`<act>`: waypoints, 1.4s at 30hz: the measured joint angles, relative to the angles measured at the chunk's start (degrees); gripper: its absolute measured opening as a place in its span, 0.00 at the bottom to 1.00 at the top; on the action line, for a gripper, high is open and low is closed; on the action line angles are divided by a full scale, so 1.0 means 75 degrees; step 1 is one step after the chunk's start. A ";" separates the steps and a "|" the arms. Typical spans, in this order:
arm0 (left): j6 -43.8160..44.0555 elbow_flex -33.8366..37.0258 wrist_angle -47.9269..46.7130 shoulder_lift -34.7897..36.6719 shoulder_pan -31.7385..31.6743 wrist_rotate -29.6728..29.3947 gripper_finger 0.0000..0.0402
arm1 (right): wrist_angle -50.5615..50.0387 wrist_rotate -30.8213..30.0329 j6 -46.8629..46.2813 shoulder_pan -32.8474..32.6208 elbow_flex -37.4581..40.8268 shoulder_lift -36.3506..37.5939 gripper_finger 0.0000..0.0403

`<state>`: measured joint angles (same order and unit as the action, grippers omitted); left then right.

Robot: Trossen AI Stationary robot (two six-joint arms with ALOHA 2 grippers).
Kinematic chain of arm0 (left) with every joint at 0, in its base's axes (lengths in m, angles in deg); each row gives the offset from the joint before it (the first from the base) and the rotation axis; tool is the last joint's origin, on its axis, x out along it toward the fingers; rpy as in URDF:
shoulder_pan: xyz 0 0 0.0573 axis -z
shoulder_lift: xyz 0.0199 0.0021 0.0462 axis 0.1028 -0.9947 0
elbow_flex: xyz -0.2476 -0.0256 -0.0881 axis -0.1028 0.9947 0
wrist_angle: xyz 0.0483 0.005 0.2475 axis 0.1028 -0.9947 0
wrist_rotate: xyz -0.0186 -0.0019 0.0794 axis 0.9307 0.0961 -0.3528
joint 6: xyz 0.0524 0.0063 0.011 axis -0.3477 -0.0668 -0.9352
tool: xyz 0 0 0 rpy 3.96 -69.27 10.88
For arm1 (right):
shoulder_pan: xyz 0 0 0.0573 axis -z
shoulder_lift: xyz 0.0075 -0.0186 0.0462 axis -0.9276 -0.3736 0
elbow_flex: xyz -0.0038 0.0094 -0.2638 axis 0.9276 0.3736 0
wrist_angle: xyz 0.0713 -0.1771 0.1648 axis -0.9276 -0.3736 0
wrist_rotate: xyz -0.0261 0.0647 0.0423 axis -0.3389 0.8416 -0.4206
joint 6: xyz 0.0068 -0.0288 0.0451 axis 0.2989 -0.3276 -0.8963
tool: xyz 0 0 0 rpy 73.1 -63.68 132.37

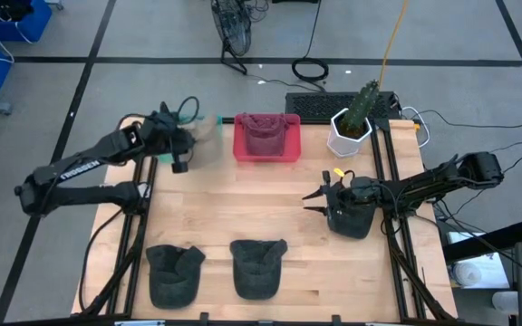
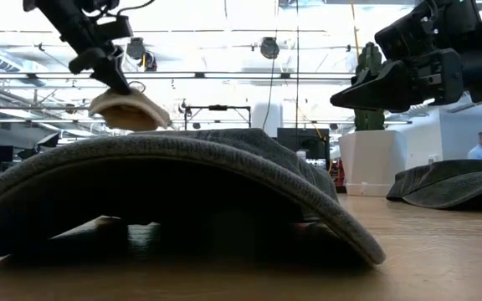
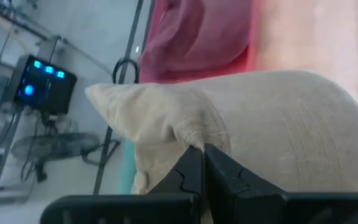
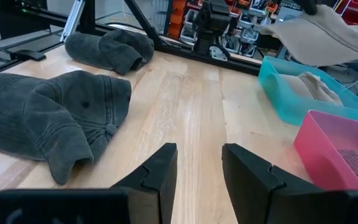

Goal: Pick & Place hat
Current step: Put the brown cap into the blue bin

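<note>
Above the far left part of the light wooden bench (image 1: 243, 208), the left end effector (image 3: 202, 163) pinches a fold of a beige cloth hat (image 3: 278, 130), its fingers pressed together on the fabric so that the hat hangs beneath it, clear of the bench, as the low view shows (image 2: 128, 109). That arm reaches in from the left edge, stretched diagonally toward the far side, with the hat close beside a pink plastic bin (image 1: 266, 138) that holds a pink hat, and over a teal plastic bin (image 4: 303, 87) holding another beige hat. Near the right edge, the right end effector (image 1: 318, 199) hovers low with its fingers spread, the arm extended in from the right and resting above a dark grey hat (image 1: 352, 220). Two more dark grey cloth hats lie along the near edge, one toward the left corner (image 1: 174, 272) and one near the middle (image 1: 257, 265). A white pot with a green cactus (image 1: 352, 127) stands at the far right corner.
</note>
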<state>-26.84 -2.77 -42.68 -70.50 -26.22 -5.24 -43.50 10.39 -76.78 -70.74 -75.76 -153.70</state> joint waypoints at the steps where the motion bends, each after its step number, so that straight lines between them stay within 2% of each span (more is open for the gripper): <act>1: -0.0091 0.0003 0.0000 -0.0030 -0.0216 0.0066 0.02 | -0.0003 0.0000 -0.0005 0.0000 0.0000 0.0000 0.28; 7: -0.0405 0.0003 0.0011 -0.0500 -0.1426 0.0760 0.03 | -0.0112 0.0005 -0.0034 0.0000 0.0000 0.0000 0.28; 12: -0.0606 0.0003 0.0103 -0.1169 -0.2011 0.1206 0.01 | -0.0208 0.0005 -0.0035 0.0000 0.0000 0.0000 0.28; 21: -0.1594 0.0003 0.0417 -0.2260 -0.2194 0.2109 0.01 | -0.0428 0.0005 -0.0034 0.0000 0.0000 0.0000 0.28; 29: -0.2757 0.0003 0.0801 -0.2435 -0.2679 0.2174 0.01 | -0.0514 0.0008 -0.0063 0.0000 0.0003 0.0000 0.28; 37: -0.2787 0.0003 0.0823 -0.2435 -0.3136 0.2916 0.02 | -0.0519 -0.0004 -0.0092 0.0000 0.0003 0.0000 0.28; 42: -0.2453 0.0003 0.0837 -0.2505 -0.3161 0.2674 0.04 | -0.0516 -0.0015 -0.0209 0.0000 0.0003 0.0000 0.28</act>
<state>-45.23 -2.75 -36.41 -89.29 -49.93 14.81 -47.37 10.28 -78.35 -70.74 -75.74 -153.70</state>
